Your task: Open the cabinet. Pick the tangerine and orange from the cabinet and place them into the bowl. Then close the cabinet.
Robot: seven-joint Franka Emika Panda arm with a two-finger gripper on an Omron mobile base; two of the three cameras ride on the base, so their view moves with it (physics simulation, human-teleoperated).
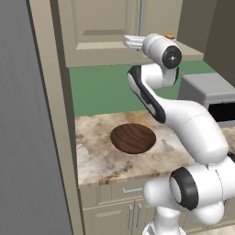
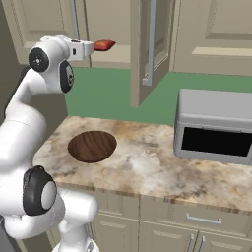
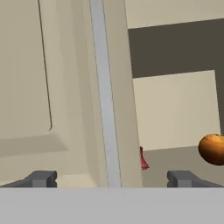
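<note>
The claw (image 3: 112, 178) stands wide open with nothing between its two dark tips, which rise at the bottom of the hand view on either side of a closed cabinet door's silver bar handle (image 3: 105, 92). In that view the handle runs from the top centre down to the bottom centre. To its right the cabinet (image 3: 175, 109) is open, and a round orange fruit (image 3: 213, 148) sits on its shelf at the right edge; whether it is the orange or the tangerine is hard to tell. A small red item (image 3: 143, 159) lies on the shelf just beside the closed door's edge.

In the right base view the cabinet's right door (image 2: 147, 49) hangs swung out at upper centre. The dark wooden bowl (image 2: 92, 145) rests on the marbled worktop (image 2: 147, 167) at centre left, with no fruit in it. A grey microwave (image 2: 214, 125) stands at the right, well apart from the bowl.
</note>
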